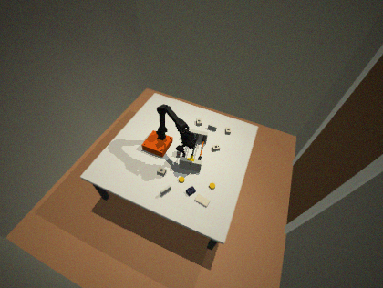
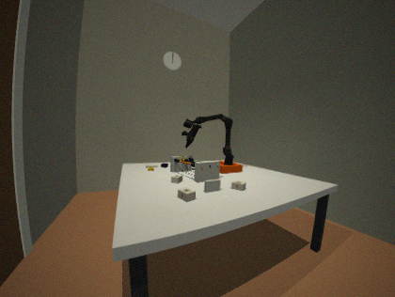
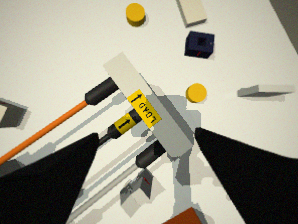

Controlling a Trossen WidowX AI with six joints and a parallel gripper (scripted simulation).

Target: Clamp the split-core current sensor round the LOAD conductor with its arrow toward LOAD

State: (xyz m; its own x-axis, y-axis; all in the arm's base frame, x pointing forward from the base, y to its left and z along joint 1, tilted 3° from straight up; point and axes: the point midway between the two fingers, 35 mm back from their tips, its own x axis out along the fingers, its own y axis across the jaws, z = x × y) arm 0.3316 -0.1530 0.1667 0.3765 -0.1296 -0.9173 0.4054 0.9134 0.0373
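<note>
While hand (image 1: 186, 152) (image 2: 187, 145) (image 3: 148, 134) hangs spread and empty above conductor rack (image 1: 189, 166) (image 2: 207, 171) (image 3: 150, 107), open sensor (image 3: 138, 191) stands on surface (image 1: 137, 170) (image 2: 155, 207) (image 3: 45, 45) beside grey conductor (image 3: 105, 190); steep descent could clip conductor, tight spacing being likely cause

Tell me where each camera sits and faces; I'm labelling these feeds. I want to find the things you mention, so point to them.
Top: high above, looking down at the table (image 1: 137, 173) (image 2: 212, 211); shows the whole arm and its orange base (image 1: 152, 148) (image 2: 233, 169).
Exterior: beside the table, looking across toward a wall clock (image 2: 172, 61); arm in profile.
Wrist: on the arm, looking past the open hand (image 3: 148, 134) at the LOAD marker (image 3: 146, 108).
Top and exterior share the arm.
</note>
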